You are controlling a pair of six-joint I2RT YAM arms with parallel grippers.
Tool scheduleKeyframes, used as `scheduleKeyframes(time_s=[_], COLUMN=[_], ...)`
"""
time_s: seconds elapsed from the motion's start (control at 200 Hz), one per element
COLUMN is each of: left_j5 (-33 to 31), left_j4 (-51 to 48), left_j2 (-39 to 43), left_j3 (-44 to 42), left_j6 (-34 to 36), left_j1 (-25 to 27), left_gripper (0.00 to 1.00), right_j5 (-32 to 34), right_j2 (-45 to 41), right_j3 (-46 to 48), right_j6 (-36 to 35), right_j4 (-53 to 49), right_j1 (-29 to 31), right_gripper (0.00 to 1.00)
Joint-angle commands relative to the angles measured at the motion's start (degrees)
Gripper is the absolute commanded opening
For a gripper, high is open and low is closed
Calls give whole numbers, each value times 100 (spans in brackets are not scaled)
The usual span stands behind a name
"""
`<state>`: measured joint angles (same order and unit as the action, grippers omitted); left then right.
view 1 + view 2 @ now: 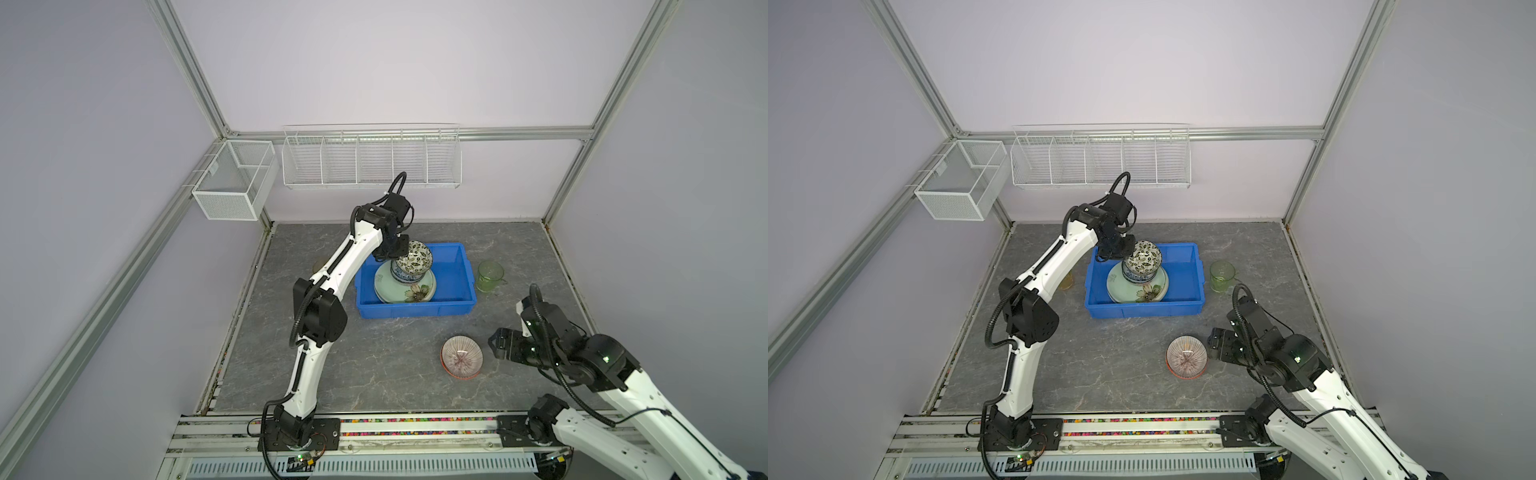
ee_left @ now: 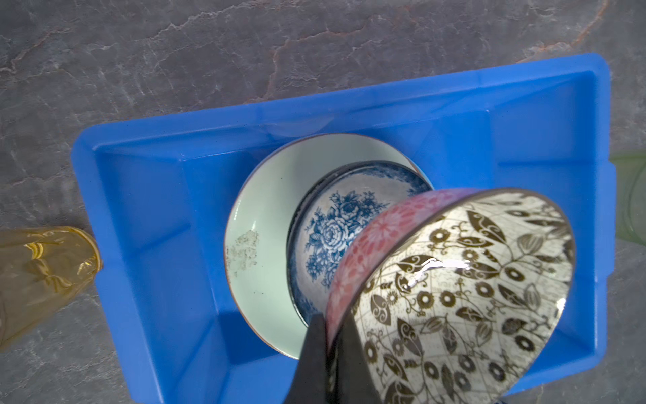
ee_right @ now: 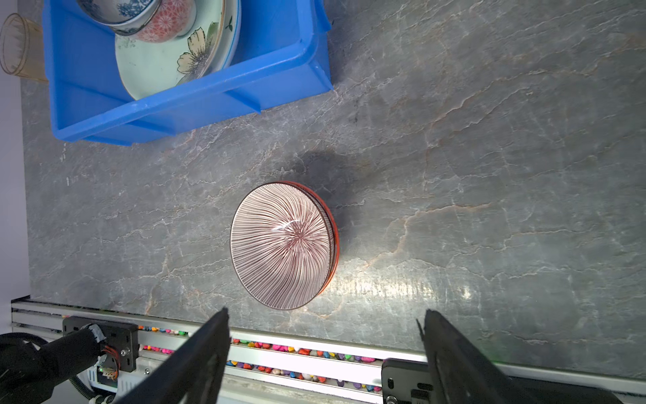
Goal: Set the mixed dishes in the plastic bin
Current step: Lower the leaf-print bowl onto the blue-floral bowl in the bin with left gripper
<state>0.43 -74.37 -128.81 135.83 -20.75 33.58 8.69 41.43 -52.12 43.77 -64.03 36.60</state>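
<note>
Currently: your dishes and bin, by view.
Both top views: your left gripper (image 1: 392,250) is clamped on the leaf-patterned bowl (image 1: 414,255) above the blue bin (image 1: 415,311); green cup (image 1: 490,275) on the table beside it. Left wrist: that bowl tilts over a blue-flowered bowl (image 2: 332,227) on the pale green plate (image 2: 258,217), both in the bin. Right wrist: right gripper (image 3: 325,311) spread wide, empty, near the striped bowl (image 3: 279,245) on the table.

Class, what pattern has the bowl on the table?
Bowl: fine reddish radiating lines; clearest in right wrist view.
</note>
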Motion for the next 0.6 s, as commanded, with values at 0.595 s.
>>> scheduleKeyframes(time_s=[0.595], left_j5=[10], left_j4=[-170], left_j2=[-373], left_j3=[193], left_j6=[71], left_j1=[-124], left_gripper=[0], right_j5=[137], right_j2=[102], right_j3=[140], right_j6=[15], right_j4=[-37], right_j1=[-115], right_gripper=[88])
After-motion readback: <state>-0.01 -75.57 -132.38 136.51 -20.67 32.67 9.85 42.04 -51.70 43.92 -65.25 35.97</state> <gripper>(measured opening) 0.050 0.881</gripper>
